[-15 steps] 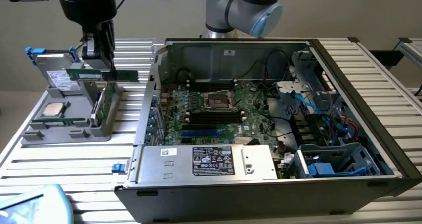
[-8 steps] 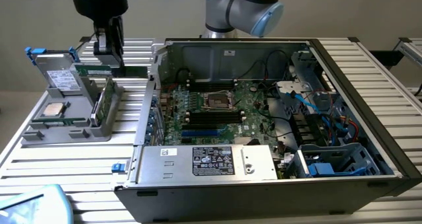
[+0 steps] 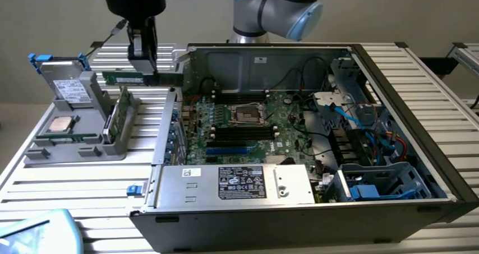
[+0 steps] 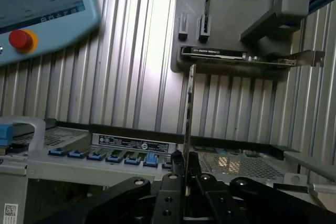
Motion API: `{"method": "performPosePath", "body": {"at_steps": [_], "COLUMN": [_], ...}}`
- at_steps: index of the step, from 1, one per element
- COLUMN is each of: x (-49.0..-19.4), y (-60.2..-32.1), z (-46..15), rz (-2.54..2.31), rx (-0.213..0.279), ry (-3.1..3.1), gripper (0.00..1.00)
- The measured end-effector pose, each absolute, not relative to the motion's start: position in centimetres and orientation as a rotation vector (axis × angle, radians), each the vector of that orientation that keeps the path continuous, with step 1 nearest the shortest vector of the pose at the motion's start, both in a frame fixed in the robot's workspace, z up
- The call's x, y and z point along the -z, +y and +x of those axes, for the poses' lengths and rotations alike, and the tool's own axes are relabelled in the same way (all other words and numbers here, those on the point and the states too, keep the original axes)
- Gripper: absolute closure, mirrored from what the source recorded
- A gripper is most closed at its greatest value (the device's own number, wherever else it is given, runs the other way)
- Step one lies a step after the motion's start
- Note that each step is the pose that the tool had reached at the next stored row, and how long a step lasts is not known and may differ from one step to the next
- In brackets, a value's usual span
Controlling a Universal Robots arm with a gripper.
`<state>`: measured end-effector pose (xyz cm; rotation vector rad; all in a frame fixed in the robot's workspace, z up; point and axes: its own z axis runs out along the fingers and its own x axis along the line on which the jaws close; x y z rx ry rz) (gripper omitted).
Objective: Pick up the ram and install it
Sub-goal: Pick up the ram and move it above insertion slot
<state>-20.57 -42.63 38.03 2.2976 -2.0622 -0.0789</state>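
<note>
The ram [image 3: 166, 79] is a thin green stick held level in the air, just outside the far corner of the open computer case [image 3: 299, 209] at the exterior view's left. My gripper [image 3: 143, 73] comes down from above and is shut on the ram near its middle. The wrist view catches the ram [image 4: 189, 108] edge-on, rising from between my black fingers [image 4: 170, 184]. The motherboard [image 3: 262, 125] lies inside the case, with black memory slots [image 3: 243, 133] beside the processor socket [image 3: 247, 112].
A grey parts holder [image 3: 75, 144] at the exterior view's left carries a silver processor chip [image 3: 60, 124], a drive with blue rails [image 3: 66, 86] and an upright card [image 3: 116, 118]. A teach pendant [image 4: 37, 9] with a red button lies on the slatted table [image 3: 75, 192]. The case wall [image 3: 168, 125] stands between holder and motherboard.
</note>
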Motion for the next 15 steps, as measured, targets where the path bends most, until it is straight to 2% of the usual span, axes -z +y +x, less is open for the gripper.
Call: {"method": "performPosePath", "body": {"at_steps": [15], "x": [-38.3], "y": [-42.6], "z": [-14.6], "rz": [2.301], "rx": [0.079], "ry": [-2.058], "gripper": [0.86]}}
